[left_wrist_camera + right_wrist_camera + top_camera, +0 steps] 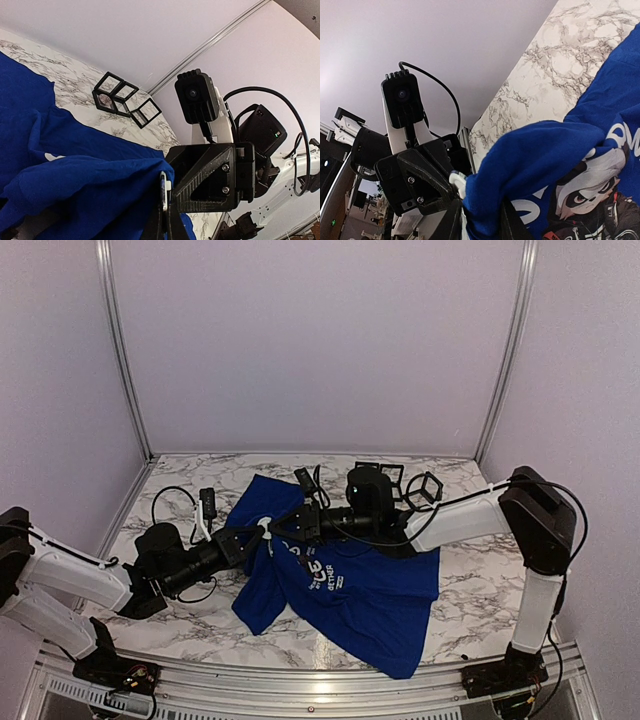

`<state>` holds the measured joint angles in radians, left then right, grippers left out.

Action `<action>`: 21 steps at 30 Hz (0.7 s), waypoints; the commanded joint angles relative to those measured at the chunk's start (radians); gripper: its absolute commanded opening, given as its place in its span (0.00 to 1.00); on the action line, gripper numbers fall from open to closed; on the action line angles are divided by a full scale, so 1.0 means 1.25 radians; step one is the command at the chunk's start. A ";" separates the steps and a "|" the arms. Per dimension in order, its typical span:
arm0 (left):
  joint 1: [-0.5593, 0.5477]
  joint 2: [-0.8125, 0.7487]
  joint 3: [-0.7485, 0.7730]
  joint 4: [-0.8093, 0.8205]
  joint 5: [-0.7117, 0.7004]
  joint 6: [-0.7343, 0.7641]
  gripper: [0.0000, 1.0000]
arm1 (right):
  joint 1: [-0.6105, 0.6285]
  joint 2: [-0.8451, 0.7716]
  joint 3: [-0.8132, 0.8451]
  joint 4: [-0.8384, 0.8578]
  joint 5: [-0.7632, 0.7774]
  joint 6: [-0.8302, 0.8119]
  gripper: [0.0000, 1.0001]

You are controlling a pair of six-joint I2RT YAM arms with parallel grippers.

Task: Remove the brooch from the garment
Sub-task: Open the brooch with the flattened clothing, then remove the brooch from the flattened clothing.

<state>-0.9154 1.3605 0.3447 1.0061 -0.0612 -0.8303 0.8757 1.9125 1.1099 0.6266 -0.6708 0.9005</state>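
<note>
The royal-blue garment [370, 600] lies crumpled on the marble table, its panda graphic [590, 190] facing up. One fold is lifted between the two arms. The brooch [264, 528] is a small white disc, seen edge-on in the left wrist view [163, 190]. My left gripper [258, 532] is shut on it, right against the blue cloth. I cannot tell if brooch and cloth are apart. My right gripper [283, 532] meets it tip to tip. Its jaws [482, 220] straddle the raised fold of garment [545, 150], and the cloth fills the gap between them.
Black wire-frame cubes [400, 485] stand at the back of the table beyond the shirt. Two small black devices with cables [207, 502] are mounted on the two grippers. An aluminium rail runs along the near edge, and walls close in on three sides.
</note>
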 commanded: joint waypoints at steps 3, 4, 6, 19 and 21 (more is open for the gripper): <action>-0.005 0.000 0.010 0.081 0.039 -0.023 0.00 | 0.016 -0.036 -0.031 0.041 -0.012 0.036 0.26; -0.004 0.003 0.010 0.083 0.040 -0.024 0.00 | 0.016 -0.038 -0.036 0.047 -0.010 0.039 0.26; -0.004 0.005 0.010 0.087 0.042 -0.025 0.00 | 0.015 -0.040 -0.040 0.048 -0.008 0.042 0.26; -0.001 -0.027 0.010 -0.002 0.006 -0.019 0.00 | 0.014 -0.074 -0.036 -0.047 0.033 -0.046 0.38; 0.000 -0.031 0.010 -0.015 0.002 -0.020 0.00 | 0.014 -0.083 -0.034 -0.068 0.042 -0.068 0.40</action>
<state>-0.9173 1.3548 0.3447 1.0203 -0.0418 -0.8570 0.8825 1.8610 1.0622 0.6174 -0.6495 0.8917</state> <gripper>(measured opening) 0.015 0.381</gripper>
